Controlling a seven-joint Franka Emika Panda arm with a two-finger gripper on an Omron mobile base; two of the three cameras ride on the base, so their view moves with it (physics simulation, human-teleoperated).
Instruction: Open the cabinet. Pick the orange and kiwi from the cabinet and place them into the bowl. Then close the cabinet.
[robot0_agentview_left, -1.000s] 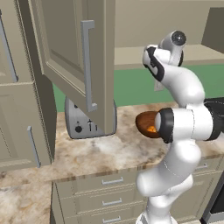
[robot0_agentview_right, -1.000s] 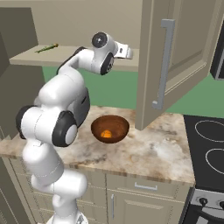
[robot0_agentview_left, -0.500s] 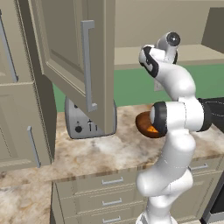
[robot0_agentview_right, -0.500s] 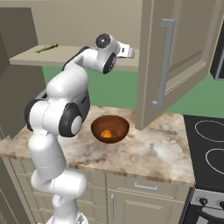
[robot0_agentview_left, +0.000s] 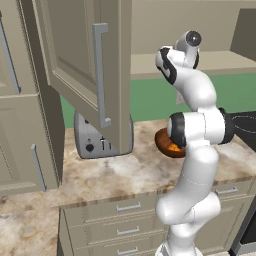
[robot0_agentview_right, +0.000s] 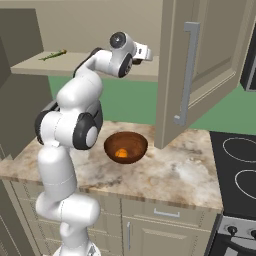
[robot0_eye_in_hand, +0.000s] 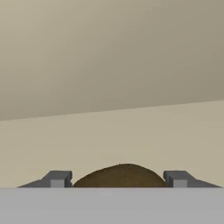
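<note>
hand view: kiwi (robot0_eye_in_hand: 119, 176) at bottom centre, brown hump lying between the two finger tips (robot0_eye_in_hand: 57, 179) of the gripper (robot0_eye_in_hand: 118, 178). small gaps either side, so can't tell if the claw is gripping it. beige cabinet shelf (robot0_eye_in_hand: 131, 135) behind it. right base view: bowl (robot0_agentview_right: 125, 147) on the counter (robot0_agentview_right: 170, 170), centre frame, orange (robot0_agentview_right: 121, 153) inside it. open cabinet door (robot0_agentview_right: 197, 65) hangs upper right, beside the hand. stove (robot0_agentview_right: 237, 170) at right edge. left base view: toaster (robot0_agentview_left: 97, 140) left of centre, half behind the other open door (robot0_agentview_left: 90, 70); arm hides most of the bowl.
</note>
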